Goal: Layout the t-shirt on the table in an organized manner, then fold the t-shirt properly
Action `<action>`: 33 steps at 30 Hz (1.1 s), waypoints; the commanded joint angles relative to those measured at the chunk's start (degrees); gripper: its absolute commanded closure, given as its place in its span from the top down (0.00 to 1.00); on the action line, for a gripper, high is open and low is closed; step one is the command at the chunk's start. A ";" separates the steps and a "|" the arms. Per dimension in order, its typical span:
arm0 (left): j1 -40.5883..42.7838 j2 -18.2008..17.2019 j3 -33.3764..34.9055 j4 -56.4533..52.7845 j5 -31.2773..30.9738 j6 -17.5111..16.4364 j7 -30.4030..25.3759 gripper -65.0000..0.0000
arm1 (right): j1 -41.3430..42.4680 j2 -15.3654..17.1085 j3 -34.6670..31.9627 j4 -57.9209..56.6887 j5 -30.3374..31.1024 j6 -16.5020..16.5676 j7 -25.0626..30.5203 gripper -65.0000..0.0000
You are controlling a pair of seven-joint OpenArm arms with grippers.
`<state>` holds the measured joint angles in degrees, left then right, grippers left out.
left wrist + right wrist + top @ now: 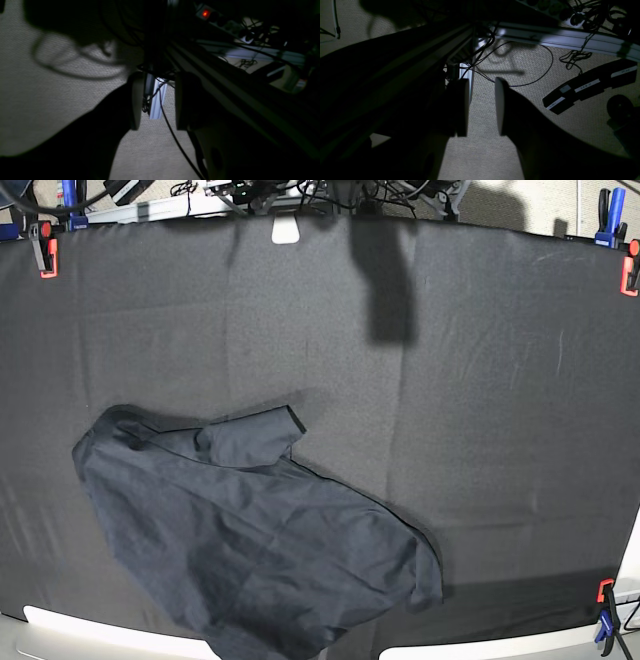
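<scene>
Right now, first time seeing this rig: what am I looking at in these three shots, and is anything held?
It is a two-armed robot meant to lay out and fold a shirt. The base view looks down on the table, draped in black cloth and clamped at its corners. The t-shirt lies crumpled near the front edge. Only part of each arm shows there. The two dark shots come from cameras on the wrists, aimed past the table's edge at carpet and cables. The left gripper and right gripper both stand open with nothing between the fingers.

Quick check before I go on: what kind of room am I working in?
Most likely a robotics lab bench: a table covered in clamped black cloth with a t-shirt on it, power strips and loose cables on carpet below.
</scene>
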<state>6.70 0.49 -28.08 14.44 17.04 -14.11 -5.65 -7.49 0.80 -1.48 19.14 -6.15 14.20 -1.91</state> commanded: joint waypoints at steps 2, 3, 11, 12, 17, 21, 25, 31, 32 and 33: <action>0.79 0.28 0.11 0.81 0.42 -3.41 -1.01 0.31 | -0.17 0.13 -0.11 0.52 0.13 0.98 0.46 0.27; 1.11 0.28 0.11 1.20 0.42 -4.72 -1.09 0.31 | -0.31 0.17 -0.11 0.52 0.13 0.98 0.48 0.27; 5.64 0.09 0.11 7.28 -5.33 -5.84 -1.22 0.31 | -1.90 1.84 -0.11 0.83 0.37 1.05 1.05 0.27; 6.45 0.09 0.11 8.57 -6.29 -5.84 -1.22 0.31 | -2.27 2.08 -0.11 1.27 0.35 1.05 1.27 0.27; 10.69 0.11 0.11 15.54 -7.13 -5.81 1.29 0.31 | -5.95 3.04 -0.11 6.03 0.35 1.29 1.31 0.27; 14.49 0.09 0.11 21.66 -11.87 -5.84 6.21 0.31 | -10.75 4.02 -0.11 12.90 0.94 2.86 0.39 0.27; 19.78 0.11 0.11 29.81 -17.22 -5.86 8.76 0.31 | -16.46 5.77 -0.11 21.29 7.56 5.05 -3.72 0.27; 27.91 -0.90 0.17 43.50 -20.61 -5.86 10.14 0.31 | -24.81 10.97 -1.99 35.04 12.81 5.07 -9.16 0.27; 28.96 -1.38 0.17 45.57 -21.97 -5.90 11.10 0.31 | -26.18 12.22 -2.95 37.40 12.83 5.03 -9.77 0.27; 29.90 -1.88 0.17 47.56 -23.10 -5.90 12.50 0.31 | -27.58 13.46 -4.02 39.80 12.83 5.01 -9.94 0.27</action>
<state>35.88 -0.97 -27.73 61.47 -5.93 -19.92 7.73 -34.57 14.22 -5.58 58.50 6.13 18.74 -12.51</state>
